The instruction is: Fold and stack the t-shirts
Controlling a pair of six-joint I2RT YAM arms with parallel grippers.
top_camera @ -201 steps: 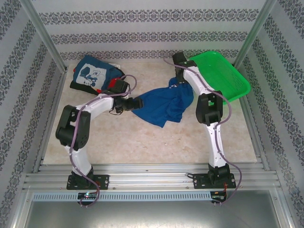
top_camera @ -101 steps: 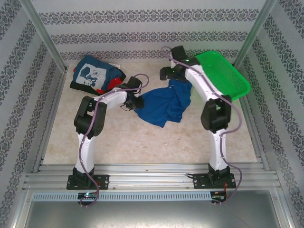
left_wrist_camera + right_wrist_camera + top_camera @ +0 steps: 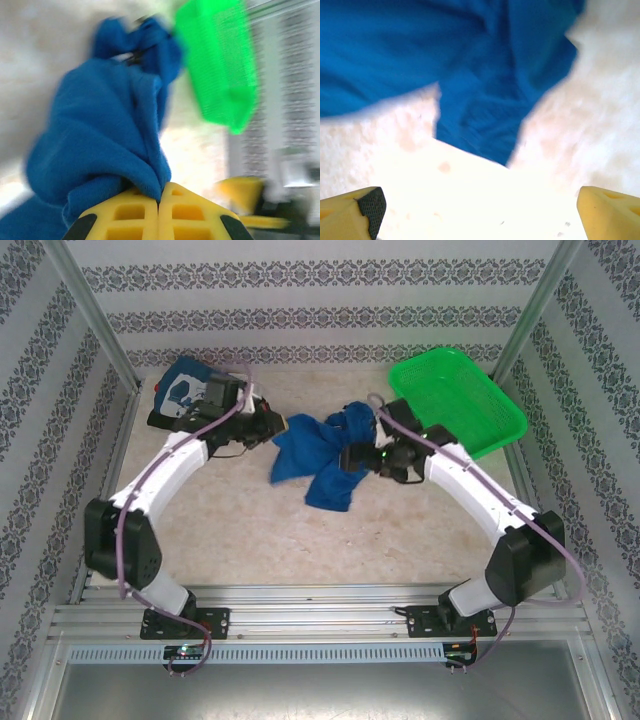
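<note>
Royal-blue t-shirt (image 3: pixel 312 448); navy t-shirt (image 3: pixel 188 392), white graphic; green mesh basket (image 3: pixel 460 390); beige marbled table (image 3: pixel 300 540).

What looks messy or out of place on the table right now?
The royal-blue t-shirt lies bunched and twisted mid-table, neither flat nor folded, with one edge pinched in the left gripper. The pile of shirts at the far left looks in order.

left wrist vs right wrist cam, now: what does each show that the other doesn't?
Left wrist: the left claw shut on a fold of the blue t-shirt, green basket behind it. Right wrist: the right claw open, fingers wide apart above the tabletop, nothing between them. Both: the blue t-shirt bunched on the pale tabletop, with motion blur.
</note>
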